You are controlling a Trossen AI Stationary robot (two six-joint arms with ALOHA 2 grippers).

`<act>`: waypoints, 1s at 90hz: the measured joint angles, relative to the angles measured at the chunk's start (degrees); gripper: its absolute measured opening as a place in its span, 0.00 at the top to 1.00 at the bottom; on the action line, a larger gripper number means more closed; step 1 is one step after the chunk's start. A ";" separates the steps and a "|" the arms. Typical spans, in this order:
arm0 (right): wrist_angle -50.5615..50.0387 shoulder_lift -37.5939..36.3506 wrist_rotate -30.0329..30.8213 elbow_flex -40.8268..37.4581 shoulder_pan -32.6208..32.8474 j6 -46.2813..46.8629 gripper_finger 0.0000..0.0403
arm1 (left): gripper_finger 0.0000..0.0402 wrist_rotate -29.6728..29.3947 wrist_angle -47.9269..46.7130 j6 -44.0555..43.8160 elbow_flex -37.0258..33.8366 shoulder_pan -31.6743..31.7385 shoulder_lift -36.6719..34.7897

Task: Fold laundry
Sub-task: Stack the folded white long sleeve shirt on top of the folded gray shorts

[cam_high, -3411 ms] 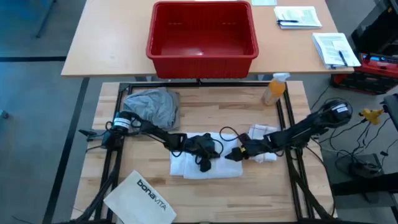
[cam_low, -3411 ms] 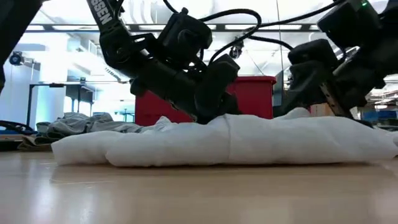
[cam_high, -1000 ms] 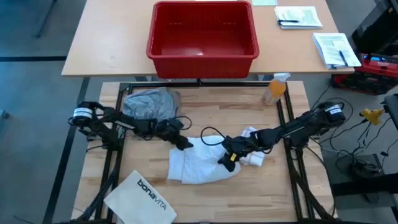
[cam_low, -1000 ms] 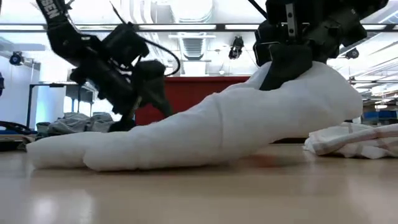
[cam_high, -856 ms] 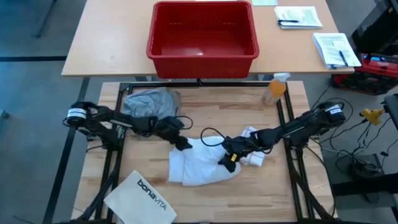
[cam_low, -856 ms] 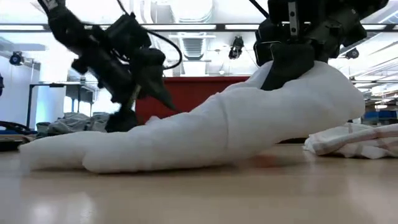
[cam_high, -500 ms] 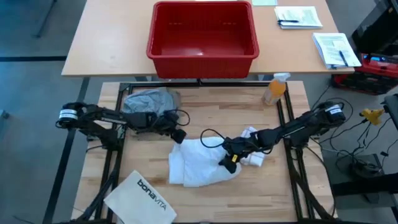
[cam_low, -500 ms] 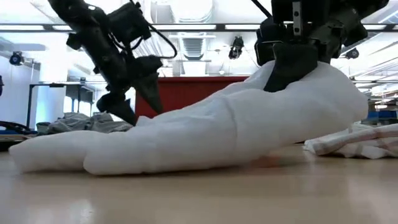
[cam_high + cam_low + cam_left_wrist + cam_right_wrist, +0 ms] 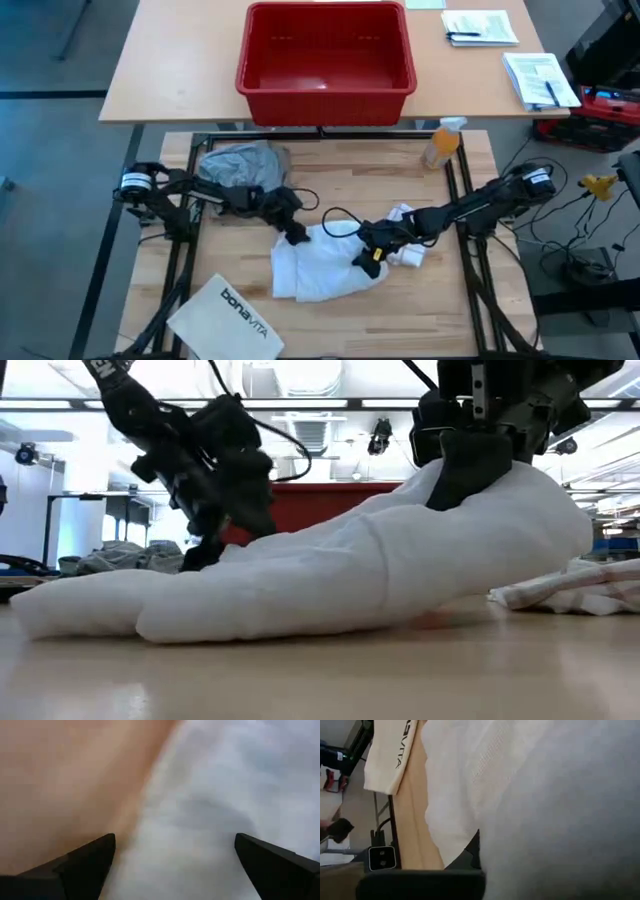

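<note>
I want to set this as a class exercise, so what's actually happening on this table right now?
Two robot arms are folding a white shirt mid-table. The right gripper holds the shirt's right side lifted off the wood, jaws shut on the cloth. The left gripper is at the shirt's upper left edge, jaws open. A grey garment waits at the back left, and a bonavita bag lies near the front.

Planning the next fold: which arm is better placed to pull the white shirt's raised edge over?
Right, probably. The right gripper is shut on the white shirt and holds its edge lifted off the table. The left gripper is open at the shirt's far corner, holding nothing.
</note>
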 joint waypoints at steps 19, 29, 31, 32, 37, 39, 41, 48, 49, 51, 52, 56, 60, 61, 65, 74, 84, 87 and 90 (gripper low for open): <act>-1.08 -0.02 -0.44 -0.01 0.00 -0.82 1.00 | 0.02 12.48 4.48 3.75 -0.41 2.08 4.49; -1.16 -0.02 -0.49 0.00 0.00 -1.17 1.00 | 0.02 18.88 8.41 4.95 -0.50 2.35 7.95; -1.18 -0.02 -0.49 -0.02 0.00 -1.18 1.00 | 0.02 19.23 9.04 5.06 -0.50 2.35 8.70; -1.18 -0.02 -0.50 -0.01 0.00 -1.18 1.00 | 0.02 19.43 9.41 5.04 -0.50 2.35 8.98; -1.30 -0.02 -0.53 -0.02 0.00 -1.15 1.00 | 0.02 21.24 11.85 4.65 -0.44 2.33 9.98; -1.34 -0.02 -0.53 -0.02 0.00 -1.10 1.00 | 0.02 22.12 12.88 4.46 -0.33 2.33 10.36; -1.32 -0.02 -0.53 0.00 0.00 -1.07 1.00 | 0.02 22.76 13.56 4.17 -0.19 2.33 10.61; -1.32 -0.02 -0.51 -0.01 0.00 -1.05 1.00 | 0.02 25.35 16.03 4.57 0.10 2.10 10.78; -1.32 -0.02 -0.51 0.00 0.00 -1.05 1.00 | 0.02 25.74 16.19 4.85 0.15 2.08 10.79; -1.33 -0.02 -0.51 -0.02 0.00 -1.05 1.00 | 0.02 26.97 16.46 5.58 0.27 1.96 10.79; -1.34 -0.02 -0.51 -0.01 0.00 -1.05 1.00 | 0.02 27.40 16.65 5.97 0.31 1.90 10.75; -1.34 -0.02 -0.51 -0.02 0.00 -1.09 1.00 | 0.02 29.13 17.07 7.73 0.39 1.56 10.71; -1.43 -0.02 -0.51 -0.02 0.00 -1.09 1.00 | 0.02 31.56 17.29 8.30 0.39 1.38 10.71; -1.43 -0.02 -0.52 -0.02 0.00 -1.09 1.00 | 0.02 32.11 17.35 8.38 0.39 1.29 10.72; -1.43 -0.02 -0.53 -0.02 0.00 -1.09 1.00 | 0.02 33.16 17.15 8.44 0.39 0.92 10.73; -1.45 -0.02 -0.37 -0.02 0.00 -1.12 1.00 | 0.02 32.89 17.13 7.26 0.39 0.66 10.73; -1.45 -0.02 0.13 -0.02 -0.02 -1.09 1.00 | 0.02 27.83 17.03 5.82 0.50 -0.42 10.73; -1.45 -0.02 0.15 -0.02 -0.02 -1.09 1.00 | 0.02 26.02 16.81 5.77 0.52 -0.92 10.73; -1.45 -0.02 0.15 -0.02 0.00 -1.09 1.00 | 0.03 24.63 16.50 5.75 0.55 -1.31 10.73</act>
